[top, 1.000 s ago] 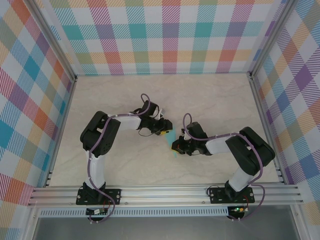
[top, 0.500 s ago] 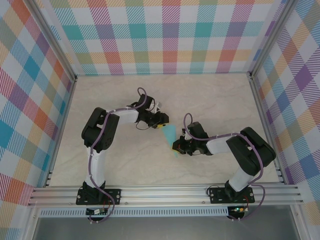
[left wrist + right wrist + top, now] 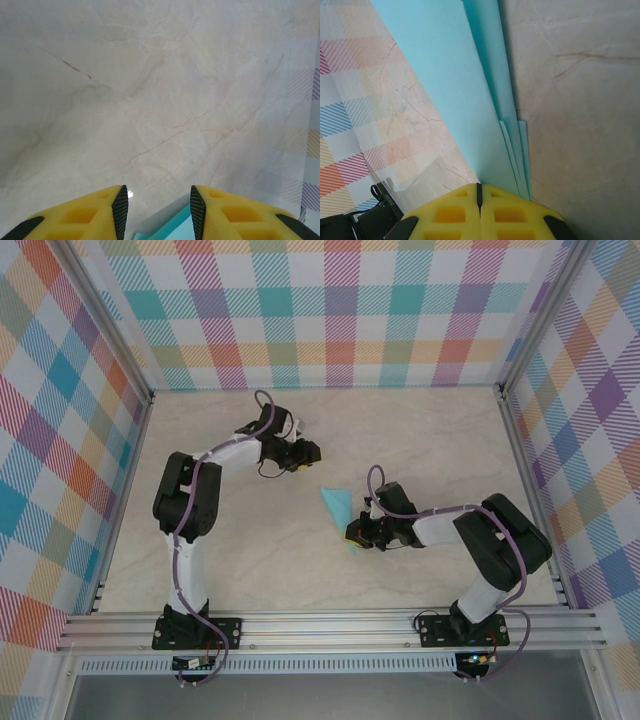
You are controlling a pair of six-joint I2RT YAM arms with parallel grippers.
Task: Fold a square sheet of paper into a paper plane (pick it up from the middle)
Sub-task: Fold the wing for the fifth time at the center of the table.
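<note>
Overhead view of a pale marble table [image 3: 430,440] with two robot arms. Near the table's centre lies a light turquoise paper plane [image 3: 338,506], a layered wedge with its wide end toward 12 o'clock and narrowing toward 6 o'clock. The right claw [image 3: 353,536] is fully closed on the narrow end, its yellow fingers pressed together over the fanned layers. The left claw [image 3: 308,453] sits apart at 11 o'clock from the plane, partly open and holding nothing.

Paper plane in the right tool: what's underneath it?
Marbled table shows around the paper plane, held by the shut right tool; the spot directly beneath is covered.
</note>
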